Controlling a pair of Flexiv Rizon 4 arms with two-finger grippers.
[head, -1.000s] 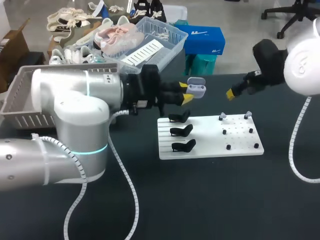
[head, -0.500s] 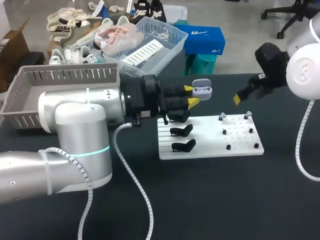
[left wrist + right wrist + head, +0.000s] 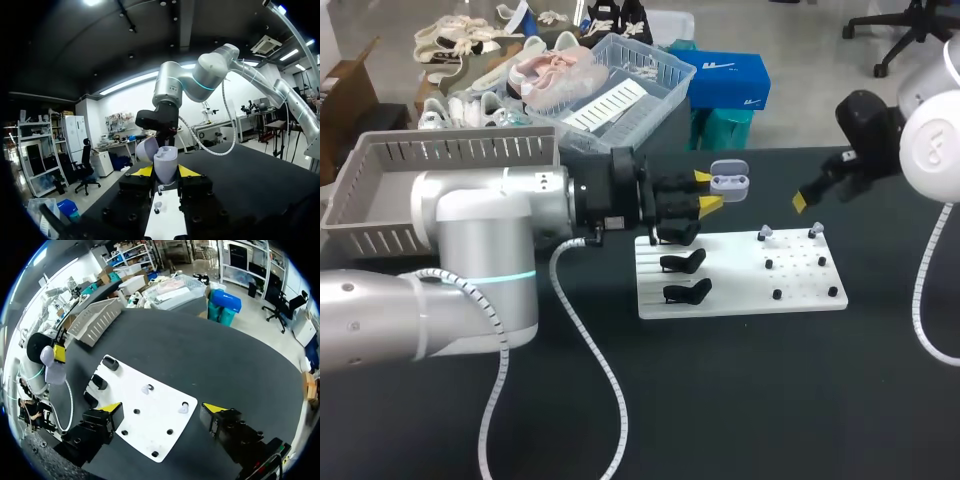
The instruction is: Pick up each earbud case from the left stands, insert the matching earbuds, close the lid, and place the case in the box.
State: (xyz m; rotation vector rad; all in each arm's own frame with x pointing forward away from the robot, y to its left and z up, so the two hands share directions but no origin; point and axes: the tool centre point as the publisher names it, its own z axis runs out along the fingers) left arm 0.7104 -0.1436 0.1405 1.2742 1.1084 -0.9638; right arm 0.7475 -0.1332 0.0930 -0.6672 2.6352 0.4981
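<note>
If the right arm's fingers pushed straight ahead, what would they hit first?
The right gripper would probably meet the flat white board first, close to the two small white earbuds standing on it, though depth is unclear.

- One earbud case (image 3: 729, 180) that I can see, lid flipped up.
- Three black stands (image 3: 687, 262) in a column; the far one is half hidden behind my left arm.
- Two earbuds (image 3: 764, 233), each on its own peg.
- Four more bare pegs (image 3: 777, 294), as far as I can count.
- One white board (image 3: 740, 295) under all that.
- One grey slatted box (image 3: 450, 160).
</note>
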